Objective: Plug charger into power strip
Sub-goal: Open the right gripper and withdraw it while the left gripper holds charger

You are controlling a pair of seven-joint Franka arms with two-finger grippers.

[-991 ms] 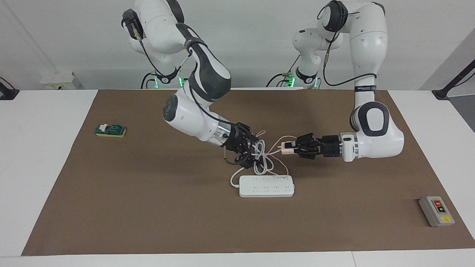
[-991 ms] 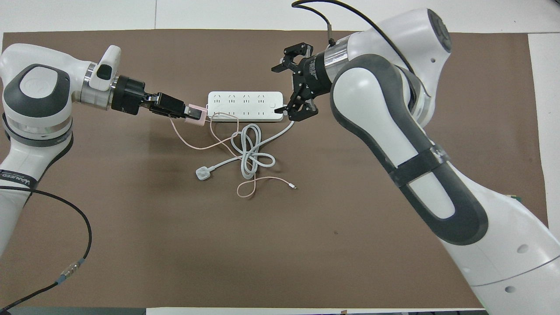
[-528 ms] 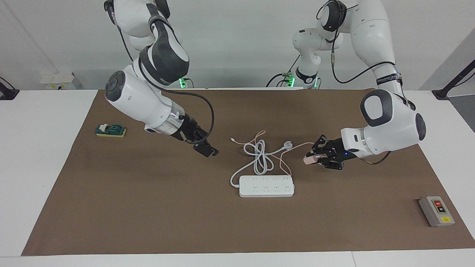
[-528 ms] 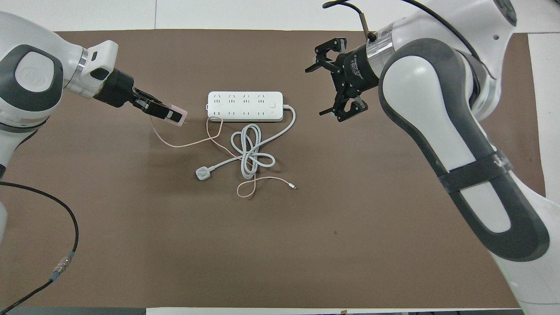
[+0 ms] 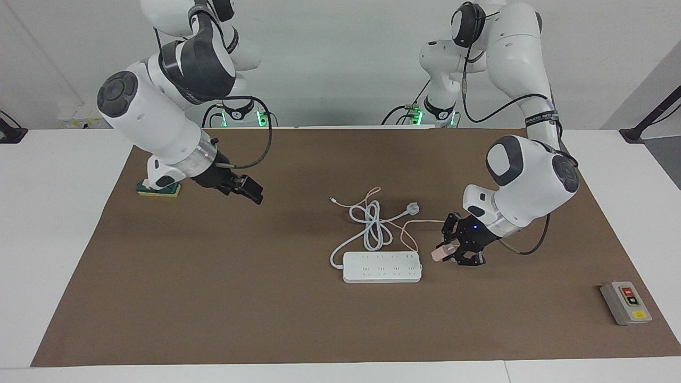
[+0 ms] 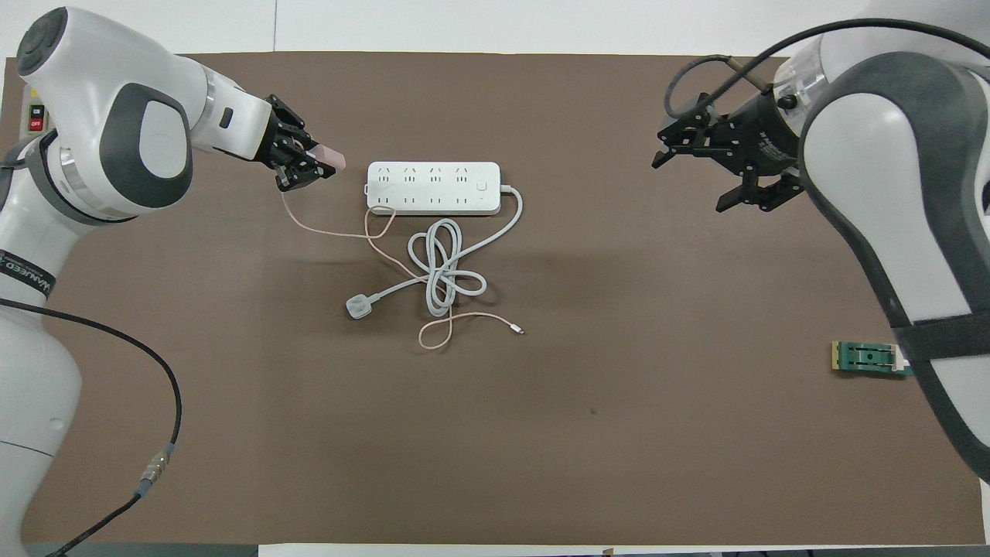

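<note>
The white power strip (image 5: 382, 267) (image 6: 433, 188) lies flat on the brown mat with its sockets up. Its thick white cord (image 5: 372, 223) (image 6: 445, 267) lies coiled nearer to the robots. My left gripper (image 5: 451, 251) (image 6: 309, 160) is shut on the pale-pink charger (image 5: 439, 254) (image 6: 330, 157). It holds the charger low over the mat, just off the strip's end toward the left arm. The thin pink cable (image 6: 332, 232) trails from it across the cord. My right gripper (image 5: 250, 191) (image 6: 688, 184) is open and empty, up over the mat toward the right arm's end.
A white three-pin plug (image 5: 412, 207) (image 6: 357, 307) lies by the coiled cord. A grey box with red and black buttons (image 5: 625, 302) sits at the left arm's end. A green and yellow block (image 5: 159, 187) (image 6: 866, 358) sits at the right arm's end.
My left gripper drew the charger back from beside the strip, then lowered it by the strip's end. My right gripper rose higher and swung out toward the right arm's end.
</note>
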